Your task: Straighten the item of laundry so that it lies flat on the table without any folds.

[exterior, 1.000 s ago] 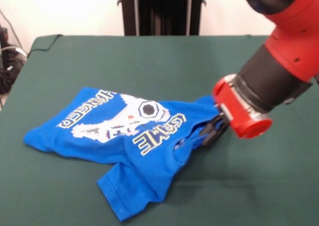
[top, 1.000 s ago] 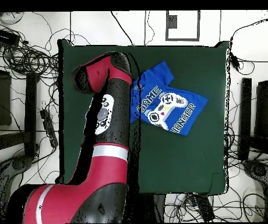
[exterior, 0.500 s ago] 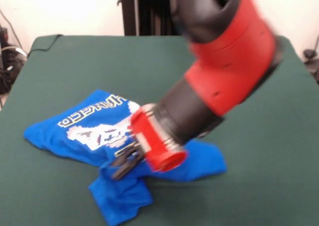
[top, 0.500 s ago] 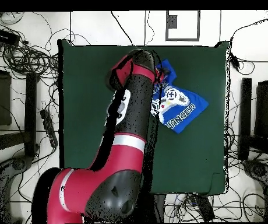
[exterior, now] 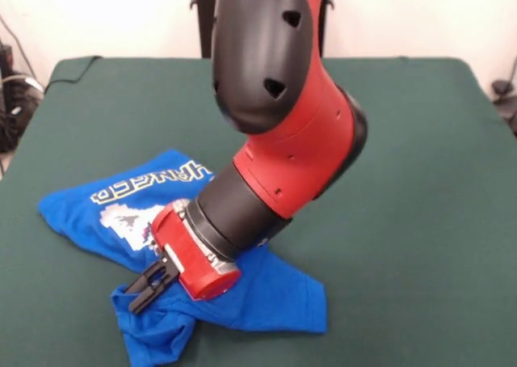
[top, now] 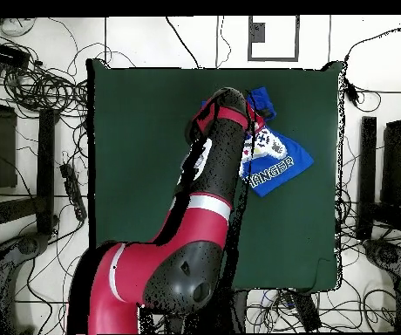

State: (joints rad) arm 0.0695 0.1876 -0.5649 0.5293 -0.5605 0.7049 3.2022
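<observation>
The shirt (exterior: 121,205) lies crumpled toward one side of the green desk (exterior: 420,181), near its front edge in the front view. The lettered part is spread out, but the side under my arm is doubled over and a sleeve is bunched into a lump (exterior: 153,339) at the very front. My tool (exterior: 145,286) sits low over that bunch, its dark fingers (exterior: 139,293) pointing into the cloth. Whether they are clenched on fabric or only resting against it, I cannot tell.

The risk, as I judge it, is that dragging from here makes the fold worse: with cloth stacked in layers, I could catch two layers at once and pull the whole shirt along instead of opening it. The lump is also close to the desk's edge, so a pull that way could slide cloth off. My own arm hides much of the shirt from above, leaving me poorly placed to check.
</observation>
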